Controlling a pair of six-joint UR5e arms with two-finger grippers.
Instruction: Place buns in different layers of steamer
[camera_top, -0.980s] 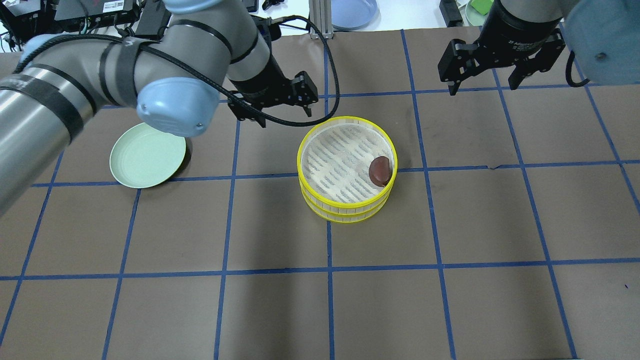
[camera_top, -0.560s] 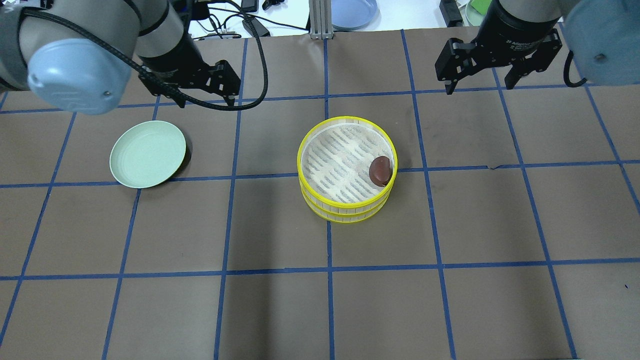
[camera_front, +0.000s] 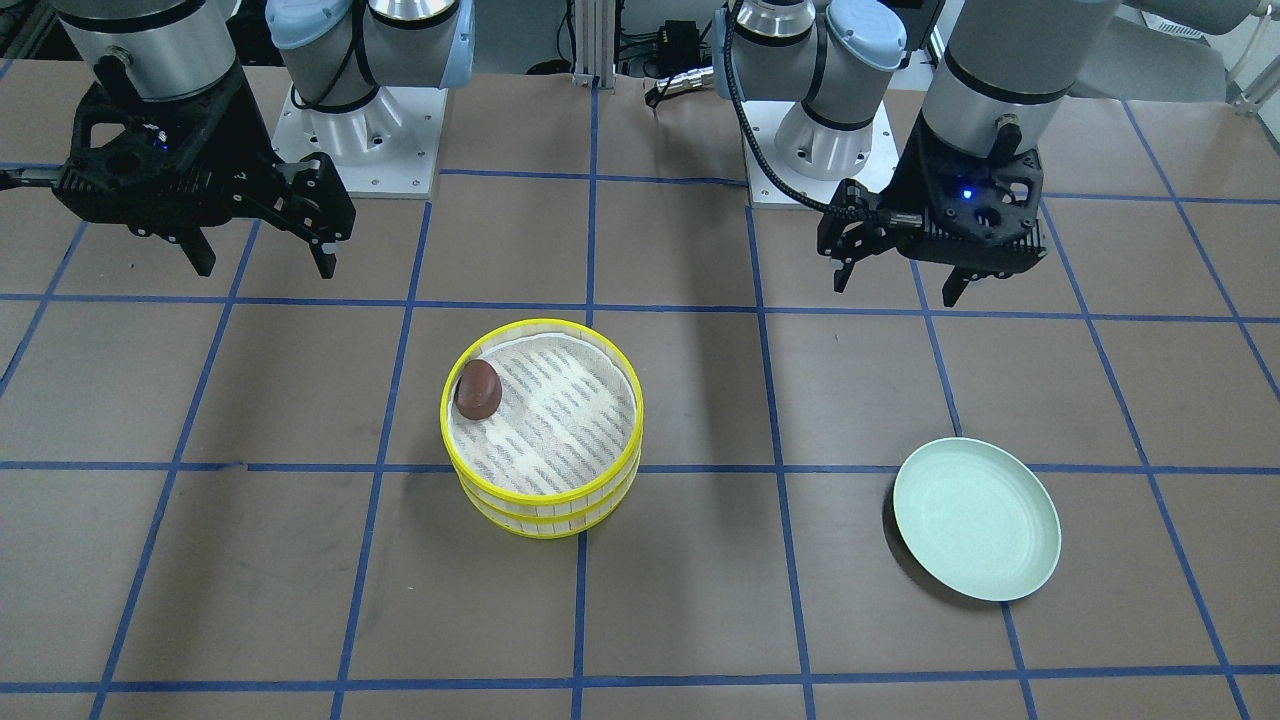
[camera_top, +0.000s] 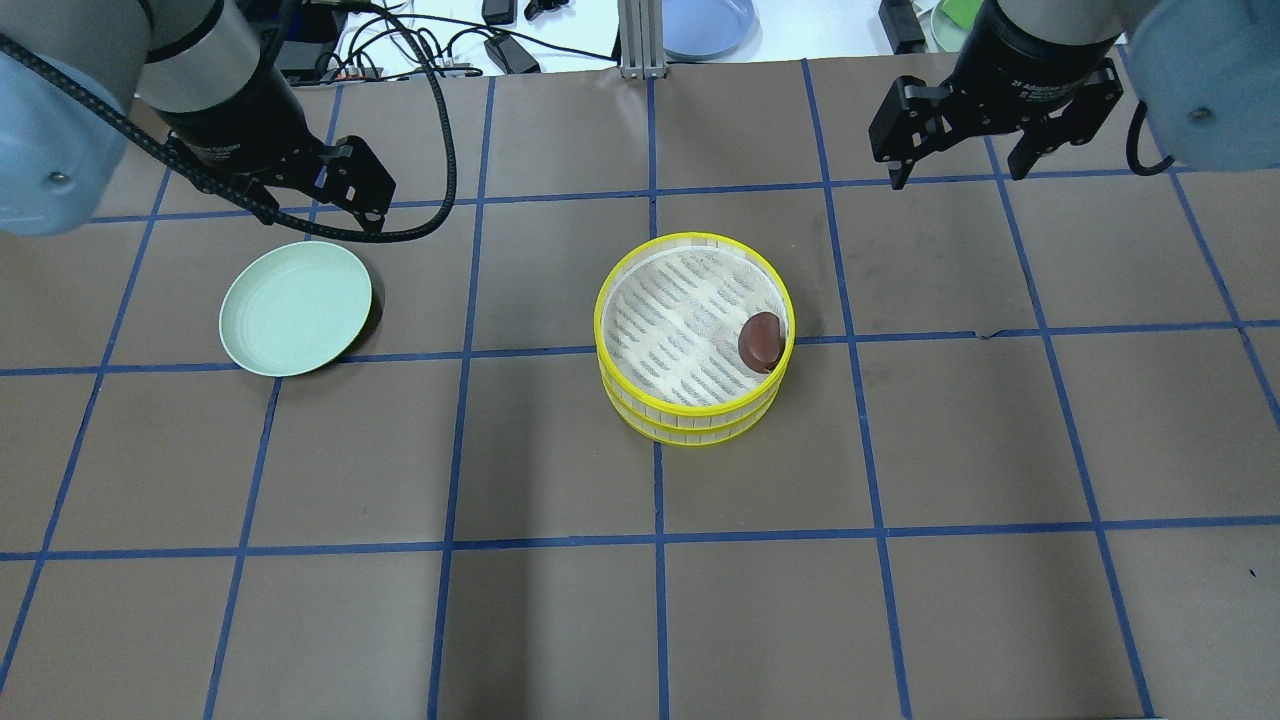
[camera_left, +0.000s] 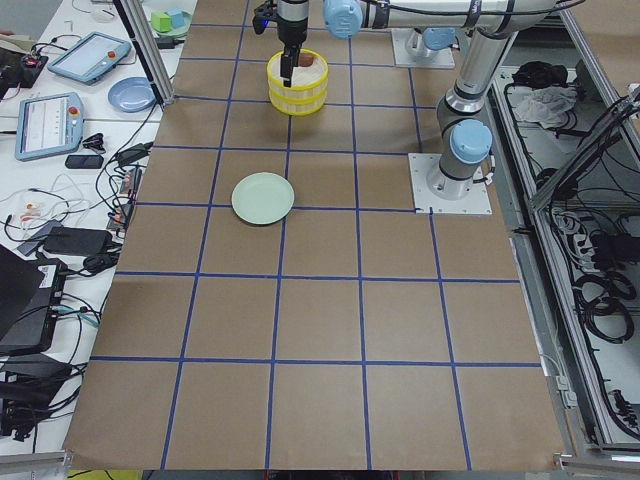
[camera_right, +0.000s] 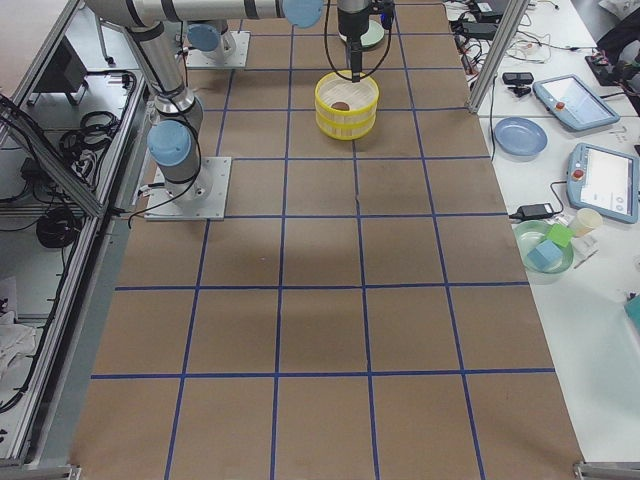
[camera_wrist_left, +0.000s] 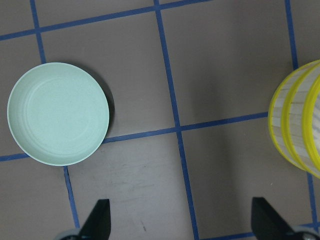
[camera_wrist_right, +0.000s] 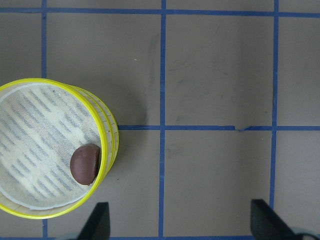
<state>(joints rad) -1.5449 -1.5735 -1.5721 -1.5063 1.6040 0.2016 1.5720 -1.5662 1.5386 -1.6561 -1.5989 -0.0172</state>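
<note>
The two steamer layers are stacked at the table's middle, the upper layer on the lower layer. The stack also shows in the front view. The dark reddish-brown bun lies in the upper layer against its right rim, also seen in the front view and right wrist view. The cream-white bun is hidden. My left gripper hangs open and empty behind the pale green plate. My right gripper hangs open and empty behind and right of the stack.
The pale green plate holds nothing and lies left of the stack. A blue plate and an aluminium post stand past the table's far edge. The arm bases are at the robot's side.
My left arm has swung left, from beside the steamer stack's far edge to behind the green plate. The right gripper has barely moved. The stack and brown bun are unmoved.
</note>
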